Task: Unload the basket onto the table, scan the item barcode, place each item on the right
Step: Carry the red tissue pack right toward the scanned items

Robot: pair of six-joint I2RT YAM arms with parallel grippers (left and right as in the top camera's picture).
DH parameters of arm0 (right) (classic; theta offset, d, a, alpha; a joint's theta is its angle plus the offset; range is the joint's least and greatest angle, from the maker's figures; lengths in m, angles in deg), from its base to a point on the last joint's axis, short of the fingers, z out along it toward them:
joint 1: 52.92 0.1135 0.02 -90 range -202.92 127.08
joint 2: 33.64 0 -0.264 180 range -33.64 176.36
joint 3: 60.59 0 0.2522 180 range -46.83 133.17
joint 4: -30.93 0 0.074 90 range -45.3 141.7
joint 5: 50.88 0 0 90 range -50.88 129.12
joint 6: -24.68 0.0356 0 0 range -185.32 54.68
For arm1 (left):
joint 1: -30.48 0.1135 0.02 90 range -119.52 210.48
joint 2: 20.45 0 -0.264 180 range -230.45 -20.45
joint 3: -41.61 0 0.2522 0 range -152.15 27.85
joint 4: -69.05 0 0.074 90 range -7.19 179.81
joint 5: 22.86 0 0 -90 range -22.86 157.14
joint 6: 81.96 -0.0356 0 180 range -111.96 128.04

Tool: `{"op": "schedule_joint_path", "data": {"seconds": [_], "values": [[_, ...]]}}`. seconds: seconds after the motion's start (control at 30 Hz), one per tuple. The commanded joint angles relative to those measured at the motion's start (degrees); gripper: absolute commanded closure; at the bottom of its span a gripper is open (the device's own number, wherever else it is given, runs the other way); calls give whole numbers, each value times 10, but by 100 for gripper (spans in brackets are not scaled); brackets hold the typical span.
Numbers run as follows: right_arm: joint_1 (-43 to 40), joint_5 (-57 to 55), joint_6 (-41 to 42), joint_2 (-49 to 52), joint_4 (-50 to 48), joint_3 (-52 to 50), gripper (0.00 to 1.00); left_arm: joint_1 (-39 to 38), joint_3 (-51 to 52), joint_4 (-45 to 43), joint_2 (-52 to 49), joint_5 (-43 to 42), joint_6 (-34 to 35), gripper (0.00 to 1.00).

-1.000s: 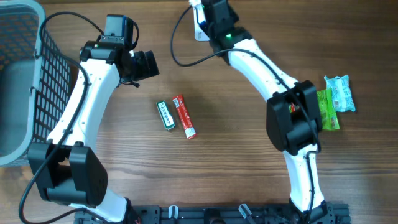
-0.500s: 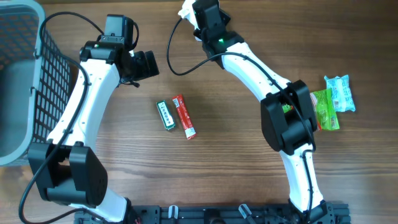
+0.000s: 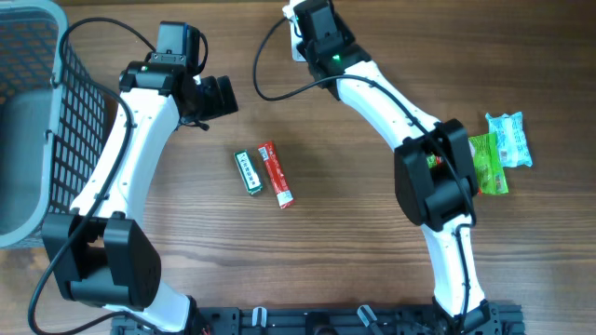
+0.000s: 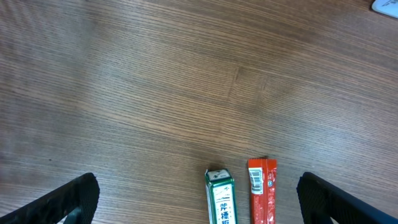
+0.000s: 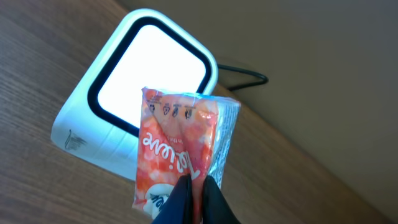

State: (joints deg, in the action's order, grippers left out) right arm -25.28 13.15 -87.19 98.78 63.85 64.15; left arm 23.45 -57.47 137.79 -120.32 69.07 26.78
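R gripper is pinched tight on the lower edge of an orange-pink snack packet, holding it upright just in front of the scanner, whose window is lit. The packet overlaps the window's lower right corner in the wrist view. Its printed front faces the wrist cam, so the back prob faces the scanner; the barcode isn't visible, so can't tell if it's lined up.

The packet looks like thin glossy film: light, soft, a bit puffy, likely slippery and crinkly. Held by one end, it can flop or twist. A grip on the flat seam, not the puffed middle, seems the safest hold, w/ slow wrist turns to present the code.

L gripper is spread wide and holds nothing, hovering above the table near a green box and a red stick pack that lie side by side, almost touching
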Motion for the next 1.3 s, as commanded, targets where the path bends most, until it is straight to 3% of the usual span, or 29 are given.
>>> {"op": "schedule_joint_path", "data": {"seconds": [0.0, 0.17, 0.33, 0.47, 0.7, 0.73, 0.77, 0.8, 0.83, 1.0, 1.17, 1.27], "values": [[-3, 1, 79, -127, 160, 11, 95, 1, 3, -2, -3, 7, -3, 0], [-12, 26, 233, -214, 486, 11, 92, 1, 3, -2, -3, 7, -3, 0], [-59, 27, 316, -215, 610, -19, 92, 1, 3, -2, -3, 7, -3, 0], [-111, 27, 328, -213, 590, -79, 89, 1, 3, -2, -3, 7, -3, 0], [-211, 27, 320, -213, 471, -236, 89, 1, 3, -2, -3, 7, -3, 0], [-222, 29, 309, -213, 451, -252, 74, 1, 3, -2, -3, 7, -3, 0], [-227, 31, 306, -213, 443, -259, 47, 1, 3, -2, -3, 7, -3, 0], [-235, 35, 302, -213, 439, -264, 31, 1, 3, -2, -3, 7, -3, 0], [-238, 42, 278, -213, 436, -264, 27, 1, 3, -2, -3, 7, -3, 0], [-216, 96, 263, -235, 468, -205, 27, 1, 3, -2, -3, 7, -3, 0], [-132, 435, 233, -282, 446, -188, 27, 1, 3, -2, -3, 7, -3, 0], [-51, 493, 240, -278, 384, -197, 27, 1, 3, -2, -3, 7, -3, 0]]}}
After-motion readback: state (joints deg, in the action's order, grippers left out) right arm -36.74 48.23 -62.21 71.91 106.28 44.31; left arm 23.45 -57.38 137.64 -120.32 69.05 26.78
